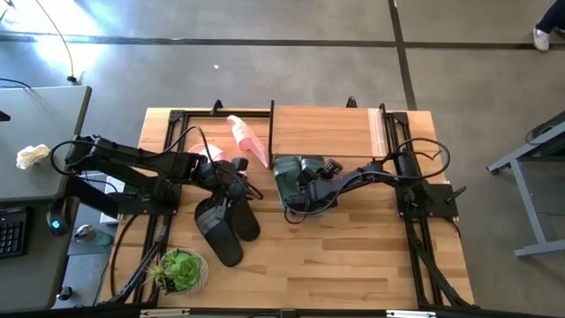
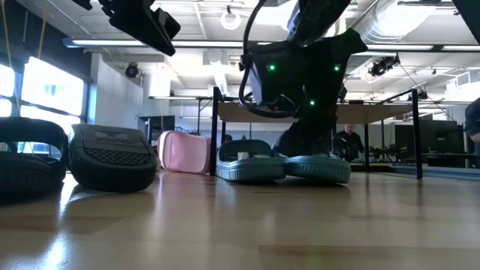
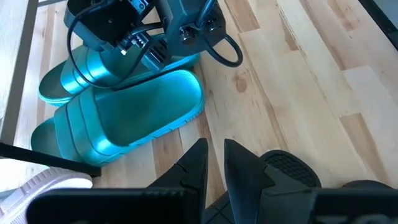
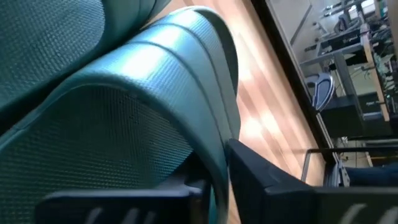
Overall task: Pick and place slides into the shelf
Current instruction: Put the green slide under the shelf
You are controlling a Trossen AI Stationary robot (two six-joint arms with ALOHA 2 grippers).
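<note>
High view: two green slides [image 1: 296, 177], two black [image 1: 225, 225]; right claw [image 4: 217, 180] pinching a green strap.

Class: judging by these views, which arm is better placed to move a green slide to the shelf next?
Right. The right gripper is down on the sage-green rubber slides, fingers straddling one strap, beside the low wooden-topped shelf. The left gripper hangs over the black ribbed slides, nearly shut.
</note>
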